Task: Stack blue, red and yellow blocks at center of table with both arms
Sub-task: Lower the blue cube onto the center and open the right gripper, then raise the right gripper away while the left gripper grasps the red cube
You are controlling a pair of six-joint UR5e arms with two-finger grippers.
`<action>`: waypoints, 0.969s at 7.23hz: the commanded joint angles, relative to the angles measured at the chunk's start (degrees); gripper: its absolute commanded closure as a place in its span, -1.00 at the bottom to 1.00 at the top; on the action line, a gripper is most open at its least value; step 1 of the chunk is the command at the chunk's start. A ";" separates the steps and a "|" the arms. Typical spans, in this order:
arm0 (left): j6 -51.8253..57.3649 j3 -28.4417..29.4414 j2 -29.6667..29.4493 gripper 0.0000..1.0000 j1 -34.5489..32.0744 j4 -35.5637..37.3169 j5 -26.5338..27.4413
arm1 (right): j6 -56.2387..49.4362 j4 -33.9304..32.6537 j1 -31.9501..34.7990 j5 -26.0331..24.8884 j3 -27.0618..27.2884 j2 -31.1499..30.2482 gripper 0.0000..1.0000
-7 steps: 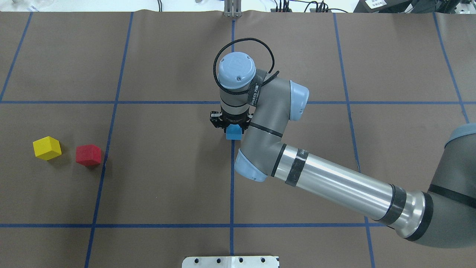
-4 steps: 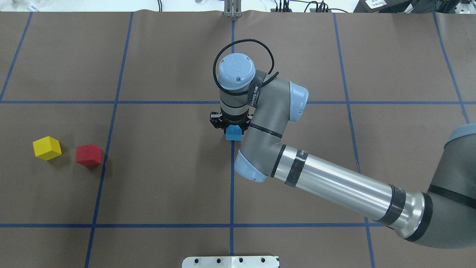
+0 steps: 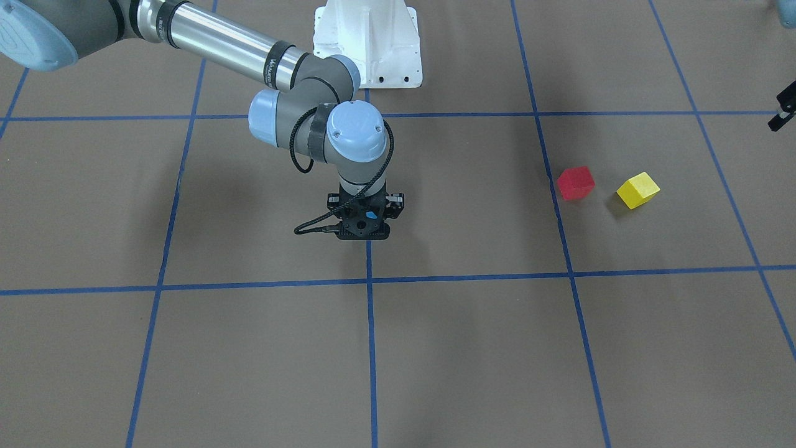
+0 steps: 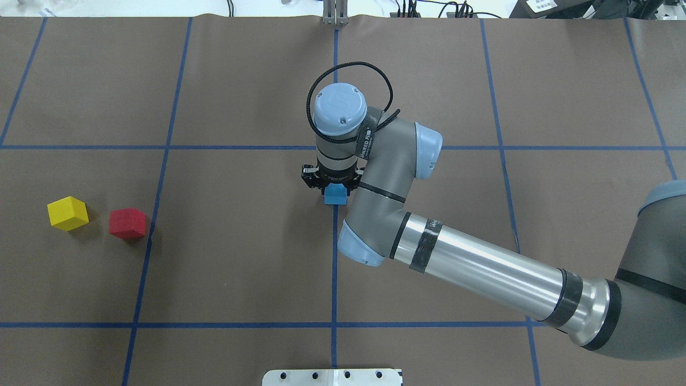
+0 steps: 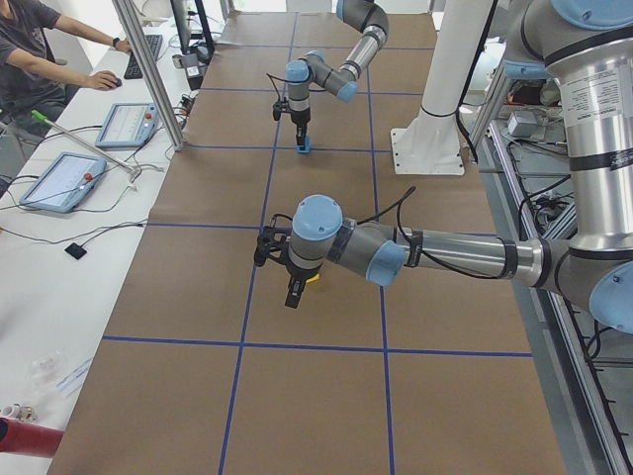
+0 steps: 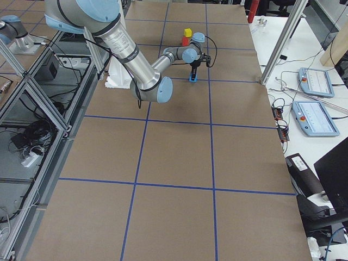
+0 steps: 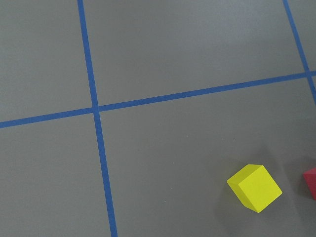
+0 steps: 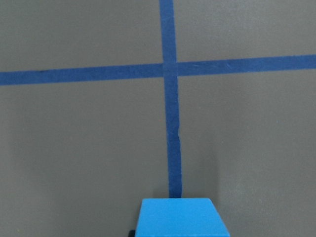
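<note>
Right hand (image 4: 331,185) clamped on blue block (image 4: 335,195), on table (image 4: 241,257) centre line. Left hand (image 5: 290,295) near yellow block (image 4: 67,213) and red block (image 4: 127,223); gripper open.

Right end effector (image 4: 330,185) with the blue block (image 4: 335,194) has dropped slightly lower toward the tabletop (image 4: 241,257) centre. Its wrist sank too and shifted a touch toward the left edge.
</note>
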 commanded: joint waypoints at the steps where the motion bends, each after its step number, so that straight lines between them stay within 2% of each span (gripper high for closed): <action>1: 0.00 -0.03 -0.03 -1.00 -0.17 0.00 0.00 | -0.32 0.01 -0.10 -0.41 0.06 0.04 -1.00; 3: -0.17 -0.03 -0.03 -1.00 0.00 0.09 0.09 | -0.50 -0.08 -0.10 0.12 0.49 -0.05 -1.00; 4: -4.61 1.36 -0.98 -1.00 0.35 0.09 0.78 | -0.50 -0.34 0.34 0.38 1.46 -0.13 -1.00; 5: -10.31 2.07 -4.04 -1.00 3.83 0.26 0.97 | -0.41 -0.52 1.47 2.39 3.55 -0.66 -1.00; 6: -21.68 1.99 -6.33 -1.00 9.35 -1.39 3.32 | -0.33 -1.22 3.14 5.45 7.58 -3.19 -1.00; 7: -32.67 1.90 -6.79 -0.99 16.89 -8.71 8.91 | -0.41 -1.22 3.76 5.66 13.62 -8.61 -1.00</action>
